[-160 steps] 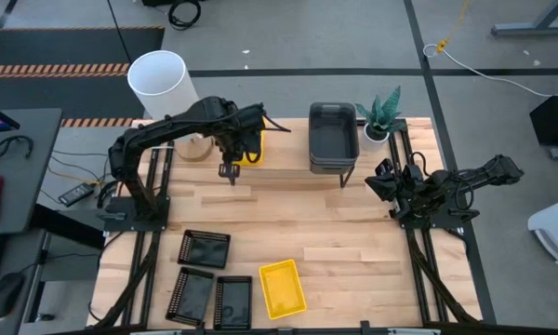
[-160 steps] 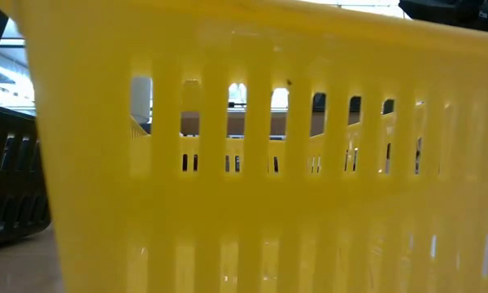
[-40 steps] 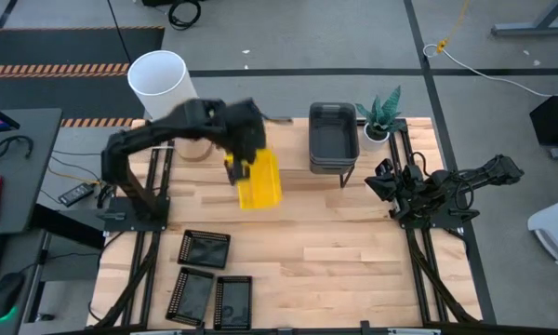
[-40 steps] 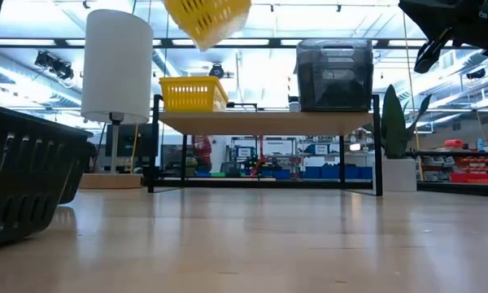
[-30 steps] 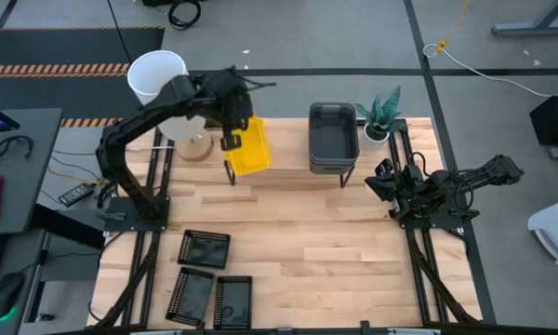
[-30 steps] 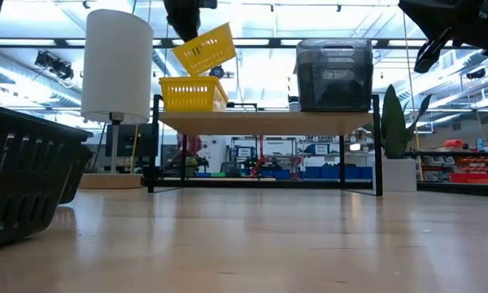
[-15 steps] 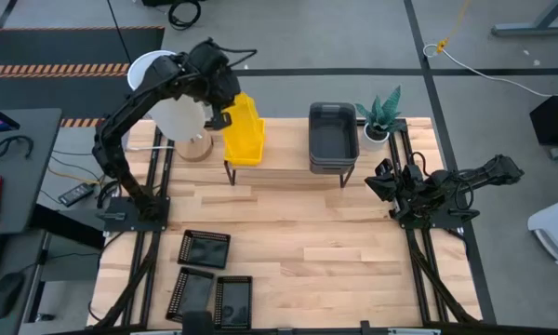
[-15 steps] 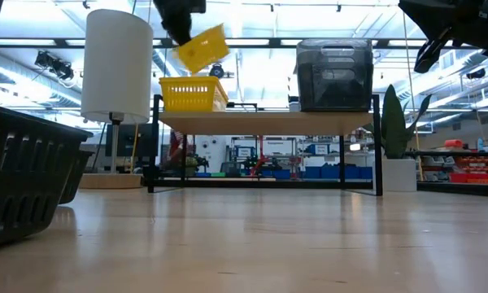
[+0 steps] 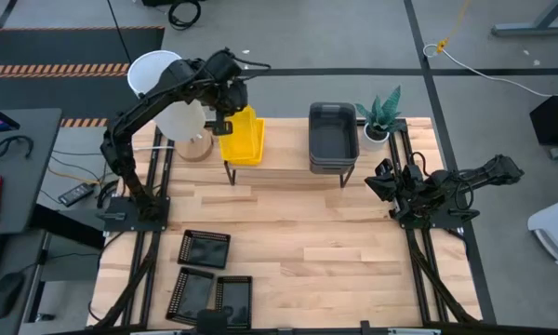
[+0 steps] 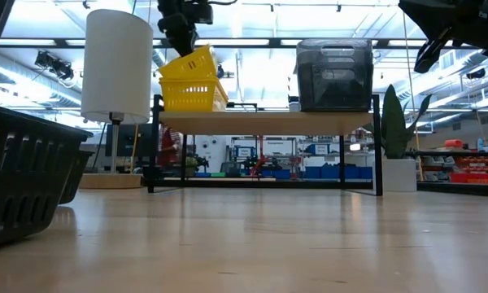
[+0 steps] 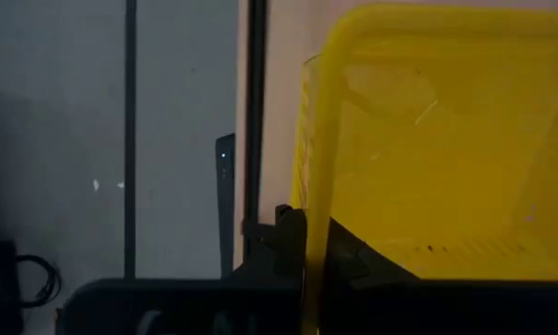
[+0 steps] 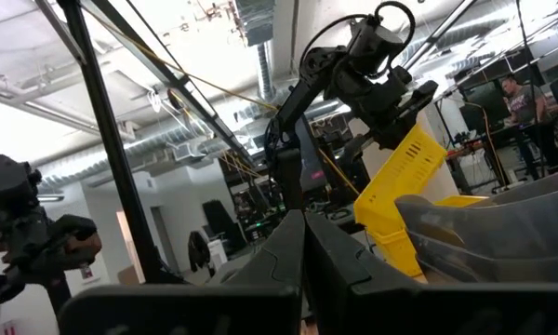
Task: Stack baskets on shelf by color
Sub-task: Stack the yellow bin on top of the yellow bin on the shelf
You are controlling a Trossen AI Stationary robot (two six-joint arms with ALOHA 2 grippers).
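Three yellow baskets sit at the shelf [image 9: 288,172] now. Two are nested on its left end [image 10: 193,94]; the third, the tilted yellow basket [image 9: 241,136], leans on top of them with one long edge raised.

Your left end effector [image 9: 225,119] is clenched on that basket's rim — the left wrist view shows the yellow wall pinched between its fingers [image 11: 349,262]. In the low view the end effector [image 10: 177,37] comes down from above onto the raised edge of the tilted yellow basket [image 10: 186,63]. The right wrist view shows the same thing from across the surface: the tilted yellow basket [image 12: 405,200] hangs slanted from the left end effector [image 12: 391,126].

Toward the right end of the shelf stands the grey stack [image 9: 333,137], with smoky-grey baskets nested and upright [image 10: 335,76]. A small potted plant [image 9: 379,117] stands just beside it, off the shelf's right end. A white cylinder [image 9: 167,93] stands near the shelf's left end.

Three black baskets lie on the wooden surface [image 9: 353,251] at the near left: one [image 9: 205,248] behind, two side by side [image 9: 211,300] at the front edge — well apart from the shelf.

Your right end effector [image 9: 381,182] waits at the right side of the surface, fingers pressed together and nothing in them.
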